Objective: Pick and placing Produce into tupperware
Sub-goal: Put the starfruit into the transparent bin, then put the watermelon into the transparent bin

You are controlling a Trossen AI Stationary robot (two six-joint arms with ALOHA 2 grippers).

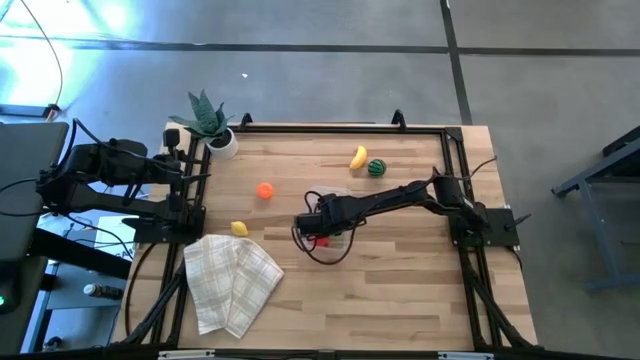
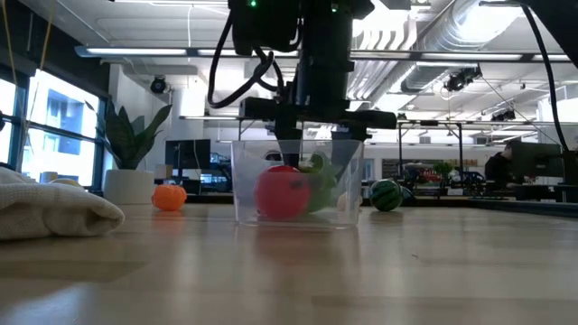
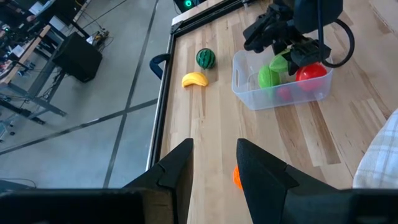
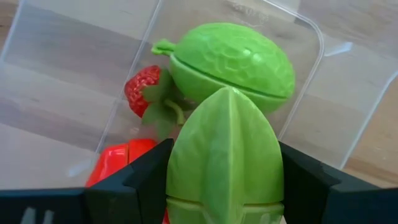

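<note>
The right end effector (image 4: 224, 186), over the tupperware (image 4: 323, 112), pinches a light green fruit (image 4: 224, 149) between its fingers.

The right gripper (image 1: 318, 232) blocks the tupperware (image 1: 325, 238) from above. Bare table (image 1: 400, 290) lies open toward five o'clock; the cloth (image 1: 228, 280) crowds eight o'clock.

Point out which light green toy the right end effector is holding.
The ridged, pointed light green piece, clamped between the right end effector fingers above the tupperware. The rounder, dimpled green one already lies inside.
</note>
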